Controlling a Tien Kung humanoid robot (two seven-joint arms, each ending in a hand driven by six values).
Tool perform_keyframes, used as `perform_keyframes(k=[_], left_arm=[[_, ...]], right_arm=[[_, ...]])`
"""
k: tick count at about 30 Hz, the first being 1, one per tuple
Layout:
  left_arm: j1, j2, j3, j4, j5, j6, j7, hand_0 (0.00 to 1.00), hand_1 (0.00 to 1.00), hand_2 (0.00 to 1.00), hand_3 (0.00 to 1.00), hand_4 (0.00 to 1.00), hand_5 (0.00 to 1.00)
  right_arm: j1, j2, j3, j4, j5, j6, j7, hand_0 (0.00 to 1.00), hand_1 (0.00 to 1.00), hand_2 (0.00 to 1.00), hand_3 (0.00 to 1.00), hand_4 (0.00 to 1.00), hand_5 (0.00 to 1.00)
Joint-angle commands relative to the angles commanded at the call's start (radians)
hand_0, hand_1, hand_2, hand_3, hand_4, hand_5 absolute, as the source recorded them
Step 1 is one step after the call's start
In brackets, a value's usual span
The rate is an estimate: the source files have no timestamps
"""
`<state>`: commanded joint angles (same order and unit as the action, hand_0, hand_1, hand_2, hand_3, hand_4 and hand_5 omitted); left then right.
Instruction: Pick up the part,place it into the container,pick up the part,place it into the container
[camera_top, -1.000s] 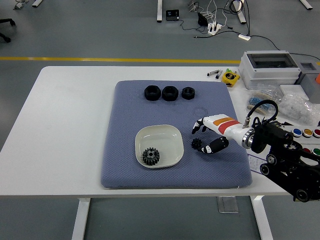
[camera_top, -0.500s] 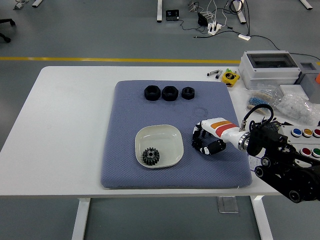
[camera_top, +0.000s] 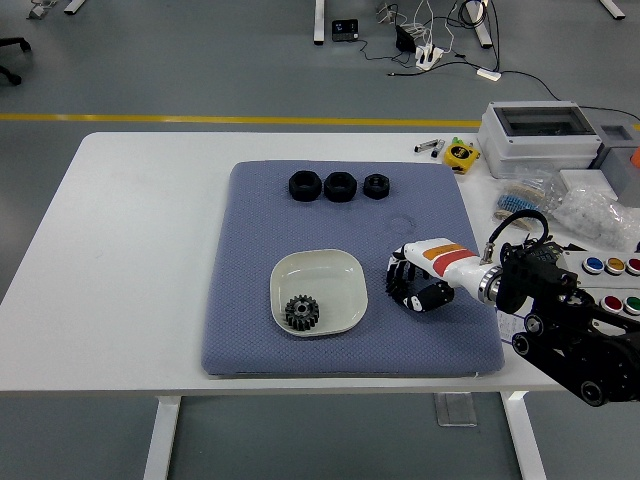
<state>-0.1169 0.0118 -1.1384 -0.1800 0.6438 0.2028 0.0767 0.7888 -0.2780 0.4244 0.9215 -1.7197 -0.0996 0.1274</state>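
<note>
On the table (camera_top: 130, 250), left of the robot hand (camera_top: 412, 285), the white container (camera_top: 318, 292) already holds one gear (camera_top: 300, 311). The robot hand's fingers curl over a small black part (mostly hidden). Likely hard, light plastic; grip across its rim.

Bright even overhead light; soft faint shadows; sharp focus; no glare or blur.
</note>
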Motion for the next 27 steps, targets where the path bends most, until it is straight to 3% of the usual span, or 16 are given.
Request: perform_keyframes(k=[1, 6, 7, 17, 27], left_arm=[[0.0, 0.0, 0.0, 0.0, 0.001, 0.0, 0.0, 0.708, 0.627, 0.643, 0.565, 0.615, 0.704], [0.003, 0.001, 0.0, 0.0, 0.004, -0.001, 0.001, 0.708, 0.627, 0.643, 0.565, 0.615, 0.704], [0.003, 0.001, 0.0, 0.0, 0.005, -0.001, 0.002, 0.709, 0.626, 0.643, 0.566, 0.613, 0.7], [0.006, 0.003, 0.0, 0.0, 0.009, -0.003, 0.003, 0.709, 0.626, 0.644, 0.565, 0.616, 0.705], [0.002, 0.005, 0.001, 0.0, 0.007, -0.004, 0.002, 0.709, 0.625, 0.642, 0.565, 0.615, 0.703]], right_arm=[[0.0, 0.001, 0.0, -0.001, 0.003, 0.0, 0.004, 0.312, 0.404, 0.478, 0.456, 0.615, 0.057], [-0.004, 0.003, 0.002, -0.008, 0.016, -0.002, 0.014, 0.312, 0.404, 0.478, 0.456, 0.615, 0.057], [-0.004, 0.003, 0.002, -0.008, 0.017, -0.003, 0.015, 0.281, 0.383, 0.464, 0.446, 0.578, 0.057], [-0.006, -0.004, 0.031, 0.016, 0.027, 0.0, 0.016, 0.275, 0.381, 0.461, 0.441, 0.592, 0.057], [0.009, -0.012, 0.095, 0.145, 0.036, 0.006, -0.008, 0.312, 0.398, 0.472, 0.462, 0.612, 0.058]])
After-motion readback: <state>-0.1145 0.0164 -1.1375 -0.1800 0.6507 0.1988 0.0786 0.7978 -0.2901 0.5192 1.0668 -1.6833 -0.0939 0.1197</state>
